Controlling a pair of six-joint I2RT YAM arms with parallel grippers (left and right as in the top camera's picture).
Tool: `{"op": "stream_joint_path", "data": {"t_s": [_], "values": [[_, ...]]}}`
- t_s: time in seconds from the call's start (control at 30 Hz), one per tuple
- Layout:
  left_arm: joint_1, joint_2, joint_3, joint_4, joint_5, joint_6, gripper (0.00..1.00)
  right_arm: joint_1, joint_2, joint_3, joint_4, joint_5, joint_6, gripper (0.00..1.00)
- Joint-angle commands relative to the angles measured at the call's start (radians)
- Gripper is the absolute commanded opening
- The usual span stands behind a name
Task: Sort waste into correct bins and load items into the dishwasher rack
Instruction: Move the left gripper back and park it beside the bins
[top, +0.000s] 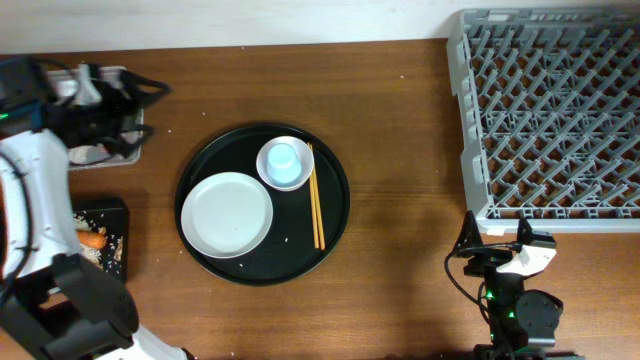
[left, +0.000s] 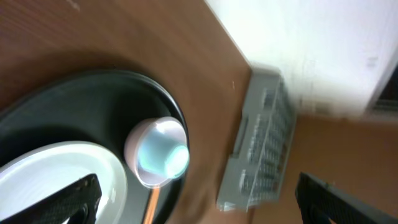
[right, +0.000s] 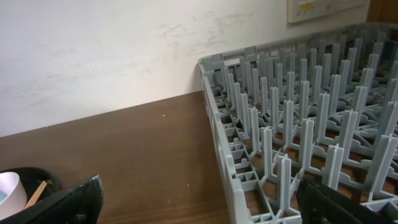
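Note:
A round white plate (top: 228, 215), a small white bowl (top: 268, 172) holding a pale blue cup (top: 284, 158), and wooden chopsticks (top: 316, 210) lie on the round black tray (top: 330, 235). The left wrist view shows the plate (left: 56, 180), the cup (left: 163, 155) and the blurred grey rack (left: 261, 143). An orange carrot (top: 92, 238) and pale scraps lie in the shallow black bin (top: 112, 212). My left gripper (top: 120, 100) is open and empty over the clear tub (top: 135, 152). My right gripper (top: 496, 235) is open and empty just before the rack (top: 550, 110).
The rack fills the back right, and its near corner (right: 298, 124) stands close ahead of my right gripper (right: 205, 211). The left arm's white links run along the table's left edge. Bare wooden table (top: 400, 200) lies between tray and rack.

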Motion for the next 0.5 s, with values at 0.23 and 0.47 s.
{"op": "stream_joint_path", "data": {"t_s": [0.23, 0.47], "values": [[-0.428, -0.013, 0.004, -0.165, -0.710, 0.086, 0.99, 0.006, -0.006, -0.020, 0.001, 0.008, 0.005, 0.98], [-0.332, -0.013, 0.004, -0.256, -1.102, -0.070, 0.99, 0.006, -0.006, -0.020, 0.001, 0.008, 0.005, 0.98]]}}
